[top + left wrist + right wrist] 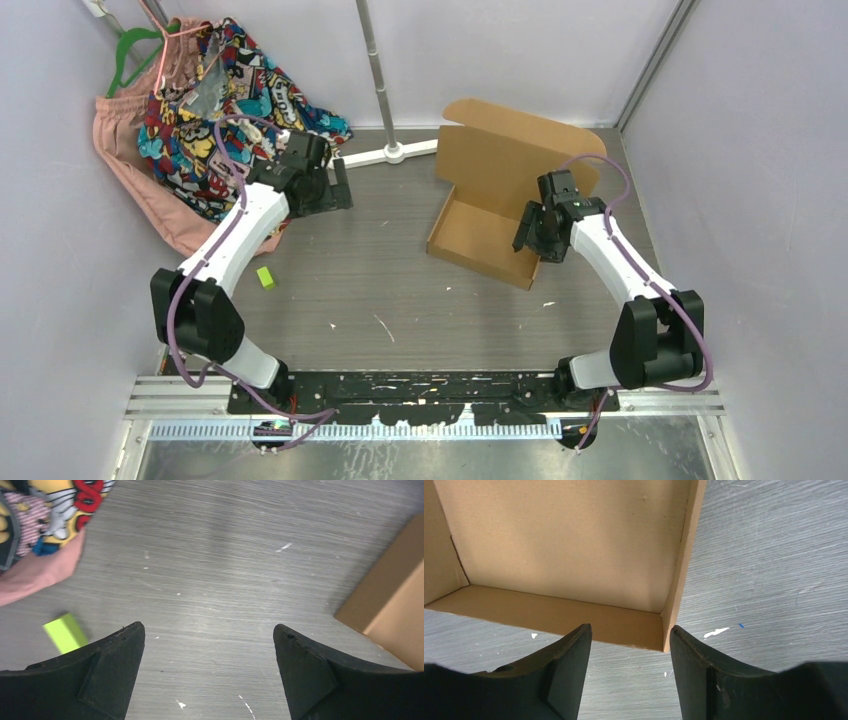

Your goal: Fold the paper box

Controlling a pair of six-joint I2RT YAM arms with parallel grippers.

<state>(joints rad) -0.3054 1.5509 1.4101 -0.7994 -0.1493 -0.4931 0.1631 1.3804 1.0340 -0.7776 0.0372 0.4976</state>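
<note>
The paper box point(487, 188) is brown cardboard, folded into a shallow open tray with its lid flap standing up behind it, at the back right of the table. My right gripper point(537, 242) hovers at the tray's near right corner. In the right wrist view it point(630, 630) is open with nothing between the fingers, just short of the paper box point(564, 545) wall. My left gripper point(338, 186) is far to the left of the box. It point(209, 630) is wide open over bare table, and an edge of the paper box point(395, 605) shows at the right.
A pile of colourful and pink clothes point(215, 110) with a green hanger point(135, 45) fills the back left corner. A white stand base point(390, 150) and pole rise at the back centre. A small green block point(265, 277) lies left of centre. Walls enclose the table.
</note>
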